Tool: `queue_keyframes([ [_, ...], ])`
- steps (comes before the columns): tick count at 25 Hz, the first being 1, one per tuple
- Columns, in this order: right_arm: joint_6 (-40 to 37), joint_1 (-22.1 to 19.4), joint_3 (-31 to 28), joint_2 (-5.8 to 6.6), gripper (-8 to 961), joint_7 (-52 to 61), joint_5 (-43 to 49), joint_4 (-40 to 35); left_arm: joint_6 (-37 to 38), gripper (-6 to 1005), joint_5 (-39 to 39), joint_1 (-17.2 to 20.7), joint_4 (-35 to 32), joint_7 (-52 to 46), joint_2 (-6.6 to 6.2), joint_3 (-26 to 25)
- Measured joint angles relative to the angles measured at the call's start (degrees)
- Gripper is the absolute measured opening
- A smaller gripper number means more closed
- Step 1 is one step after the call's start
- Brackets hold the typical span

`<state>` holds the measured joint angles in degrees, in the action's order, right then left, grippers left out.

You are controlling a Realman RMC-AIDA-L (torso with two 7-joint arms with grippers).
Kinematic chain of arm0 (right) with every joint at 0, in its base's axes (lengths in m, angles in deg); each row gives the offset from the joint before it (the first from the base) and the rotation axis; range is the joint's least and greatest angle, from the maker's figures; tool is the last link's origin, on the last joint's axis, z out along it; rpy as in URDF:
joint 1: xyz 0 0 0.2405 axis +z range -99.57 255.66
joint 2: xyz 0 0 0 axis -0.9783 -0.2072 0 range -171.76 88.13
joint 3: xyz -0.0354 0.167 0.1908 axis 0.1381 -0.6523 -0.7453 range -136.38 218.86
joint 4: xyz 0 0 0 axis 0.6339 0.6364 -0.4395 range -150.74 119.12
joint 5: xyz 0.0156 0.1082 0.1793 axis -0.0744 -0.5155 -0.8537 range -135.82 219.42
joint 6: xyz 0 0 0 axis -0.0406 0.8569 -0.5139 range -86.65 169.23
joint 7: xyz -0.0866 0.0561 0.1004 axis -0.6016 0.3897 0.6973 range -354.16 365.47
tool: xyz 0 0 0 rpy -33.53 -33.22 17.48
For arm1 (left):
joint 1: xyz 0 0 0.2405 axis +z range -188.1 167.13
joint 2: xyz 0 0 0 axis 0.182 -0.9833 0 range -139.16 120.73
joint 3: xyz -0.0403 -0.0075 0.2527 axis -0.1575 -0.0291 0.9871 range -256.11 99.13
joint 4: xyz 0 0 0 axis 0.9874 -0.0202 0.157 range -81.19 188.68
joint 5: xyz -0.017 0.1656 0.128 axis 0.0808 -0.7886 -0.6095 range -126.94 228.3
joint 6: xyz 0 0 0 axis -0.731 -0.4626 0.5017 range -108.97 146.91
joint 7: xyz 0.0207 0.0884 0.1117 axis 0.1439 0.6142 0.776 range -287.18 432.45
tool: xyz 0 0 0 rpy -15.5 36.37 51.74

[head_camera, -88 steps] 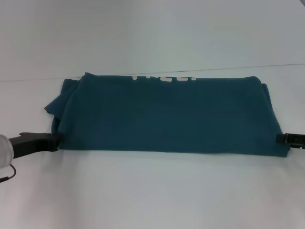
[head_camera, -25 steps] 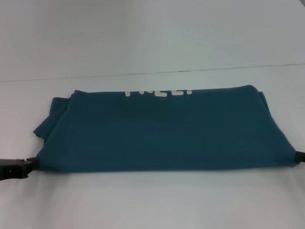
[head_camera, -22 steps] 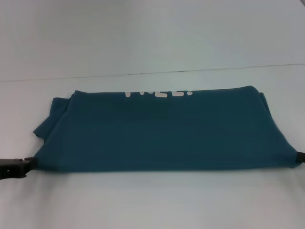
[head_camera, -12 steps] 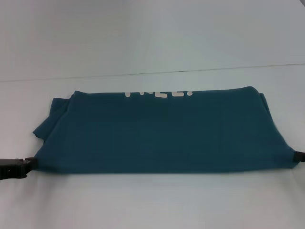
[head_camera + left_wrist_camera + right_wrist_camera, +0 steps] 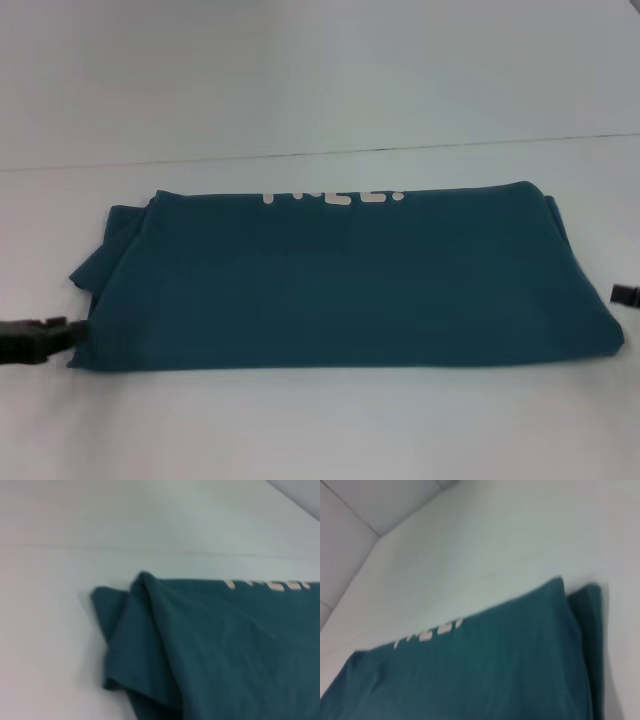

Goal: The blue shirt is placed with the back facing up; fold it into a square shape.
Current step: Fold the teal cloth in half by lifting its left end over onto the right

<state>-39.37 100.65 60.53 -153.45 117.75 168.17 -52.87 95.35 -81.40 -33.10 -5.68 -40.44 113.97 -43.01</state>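
Note:
The blue shirt lies folded into a wide band across the white table, with white lettering showing along its far edge. A loose flap sticks out at its left end. My left gripper sits low at the shirt's near left corner, right against the cloth edge. My right gripper shows only as a dark tip at the frame's right edge, just off the shirt's right side. The left wrist view shows the shirt's bunched left end; the right wrist view shows the blue shirt's far right corner.
A thin seam runs across the table behind the shirt, and a pale wall rises beyond it. Bare white tabletop surrounds the cloth on all sides.
The shirt's near edge has dropped flat onto the table. The right gripper has risen and come away from the near right corner. The left gripper has lifted slightly beside the left corner.

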Motion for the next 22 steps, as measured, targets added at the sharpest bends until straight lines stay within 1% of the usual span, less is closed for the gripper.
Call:
queue_keyframes([
  [3, -0.12, -0.39, -0.58, -0.13, 315, -0.07, -2.43, -1.33, 0.33, 245, -0.01, 0.08, -1.75, -1.83, -0.06, -1.96],
  [5, -0.26, -0.60, -0.80, 0.10, 363, -0.36, -4.14, -1.52, 0.84, 323, -0.01, 0.09, -2.59, -3.44, -0.25, -2.86],
  [10, -2.35, -0.24, -0.78, 0.61, 483, -2.09, -8.29, -1.62, 4.05, 560, -0.03, 0.26, -3.58, -6.22, -0.46, -4.23],
  [11, -2.89, 0.21, -0.62, 0.78, 525, -2.16, -8.71, -1.62, 4.05, 582, -0.03, 0.26, -3.58, -6.22, -0.46, -4.23],
  [12, -3.27, 0.56, -0.51, 0.93, 567, -2.16, -9.04, -1.63, 6.38, 605, -1.21, 0.20, -3.59, -9.91, -0.68, -4.55],
  [16, -4.49, 3.16, 0.11, 1.91, 735, -1.21, -9.04, -1.90, 9.58, 695, -4.31, -0.72, -3.17, -13.53, -1.42, -5.14],
  [22, -5.61, 6.19, 2.10, 2.99, 899, -0.21, -8.98, -2.61, 12.81, 710, -10.82, -2.58, -1.20, -17.96, -2.31, -5.25],
])
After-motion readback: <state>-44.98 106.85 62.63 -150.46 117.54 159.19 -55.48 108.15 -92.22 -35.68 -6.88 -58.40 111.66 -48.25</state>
